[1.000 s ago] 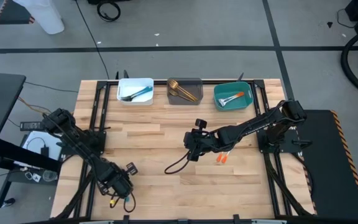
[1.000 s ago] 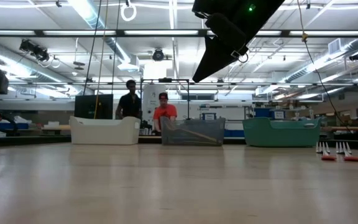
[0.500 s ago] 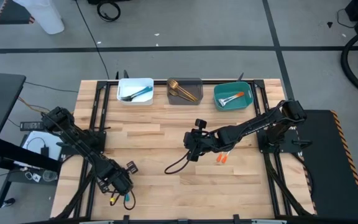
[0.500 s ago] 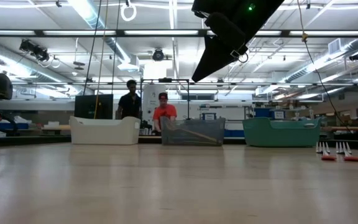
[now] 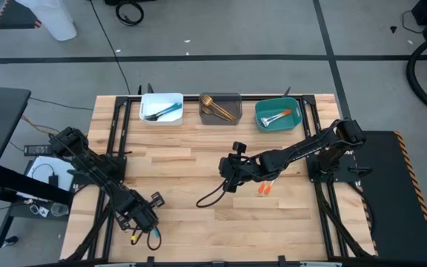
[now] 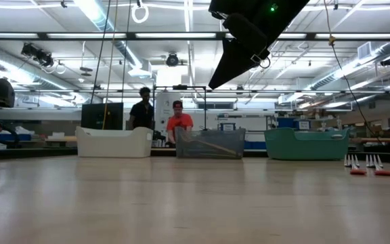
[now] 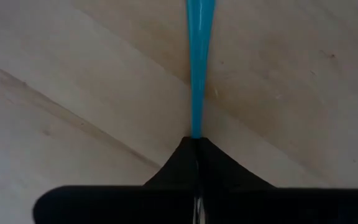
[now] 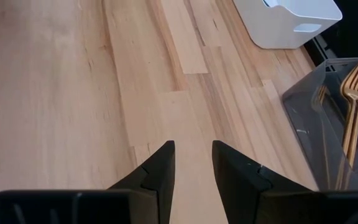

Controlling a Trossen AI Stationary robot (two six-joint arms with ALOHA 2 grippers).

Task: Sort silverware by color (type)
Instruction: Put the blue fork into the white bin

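Observation:
My left gripper (image 5: pixel 141 220) is near the table's near left corner, shut on a blue-handled utensil (image 7: pixel 197 62). My right gripper (image 5: pixel 227 178) hangs open and empty over the table's middle, and its own wrist view (image 8: pixel 192 146) shows only bare wood between the fingers. Orange-handled forks (image 5: pixel 265 190) lie flat on the table just right of the right gripper and also show in the low view (image 6: pixel 365 167). The white bin (image 5: pixel 161 109) holds blue-handled pieces, the grey bin (image 5: pixel 221 108) holds gold ones, and the teal bin (image 5: pixel 276 116) holds orange-handled ones. My left gripper pinches the utensil between its two shut fingers at the narrow part of the blue handle (image 7: pixel 196 127). The fingers lie along the utensil, and the blue handle sticks straight out beyond the fingertips over the wood. I cannot tell whether it is clear of the table.
The three bins stand in a row along the far edge. A black cable (image 5: pixel 210 196) loops in the air from the right gripper. Two people (image 6: pixel 161 115) stand in the room beyond the far edge. Bare wood lies between the arms.
My left arm has shifted a little near the table's near left corner, and has just shut on the blue-handled utensil.

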